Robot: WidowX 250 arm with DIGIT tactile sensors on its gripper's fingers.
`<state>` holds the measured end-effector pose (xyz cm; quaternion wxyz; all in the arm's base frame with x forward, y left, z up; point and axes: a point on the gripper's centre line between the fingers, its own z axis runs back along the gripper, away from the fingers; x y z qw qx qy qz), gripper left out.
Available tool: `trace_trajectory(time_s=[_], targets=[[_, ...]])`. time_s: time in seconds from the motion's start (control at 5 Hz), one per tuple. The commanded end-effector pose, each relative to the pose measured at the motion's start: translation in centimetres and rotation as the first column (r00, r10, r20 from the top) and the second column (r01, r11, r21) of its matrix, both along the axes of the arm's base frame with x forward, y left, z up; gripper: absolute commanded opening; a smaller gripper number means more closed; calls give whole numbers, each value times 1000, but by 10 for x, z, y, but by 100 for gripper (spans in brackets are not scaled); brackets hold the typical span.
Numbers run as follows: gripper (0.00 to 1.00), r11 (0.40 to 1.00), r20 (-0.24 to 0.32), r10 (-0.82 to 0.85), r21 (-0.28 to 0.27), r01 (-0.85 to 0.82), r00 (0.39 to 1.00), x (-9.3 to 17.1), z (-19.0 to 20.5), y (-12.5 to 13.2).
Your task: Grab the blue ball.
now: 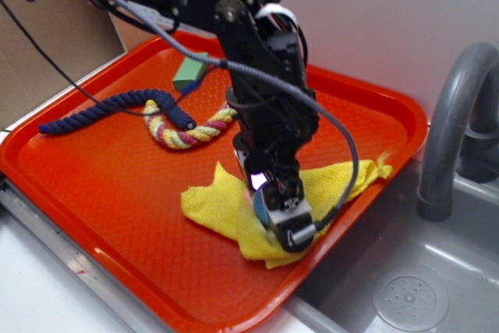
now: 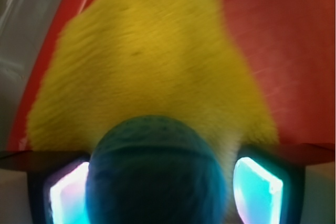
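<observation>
gripper [image 1: 279, 210] low over yellow cloth [image 1: 226, 208], jaws either side of blue ball [image 2: 157, 174], seemingly clamped on it, contact blurred | ball on cloth, on red tray [image 1: 101, 193] | 1 navy rope [image 1: 109, 111], 1 striped rope [image 1: 191, 134], 1 green block [image 1: 189, 72] well apart | grey faucet [image 1: 452, 130], sink beside tray

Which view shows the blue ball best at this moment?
The wrist view. The blue ball fills the lower centre of that picture, between the gripper fingers, with the yellow cloth behind it. In the exterior view only a sliver of the ball shows, mostly hidden by the gripper.
</observation>
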<state>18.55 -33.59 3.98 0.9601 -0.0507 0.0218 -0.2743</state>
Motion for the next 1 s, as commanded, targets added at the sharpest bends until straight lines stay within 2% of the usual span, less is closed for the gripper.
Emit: trace_trajectory(time_s=[0.0,0.2,0.4,0.6,0.8], targets=[[0,998,57,-52,-32,54,997,-17,23,-15],[0,985,65,38,-172,-26,997,-12,47,-2],[0,926,65,127,-365,-95,990,1,86,20],[0,908,80,165,-402,-120,983,10,113,37],[0,931,162,258,-307,-200,952,12,139,68]])
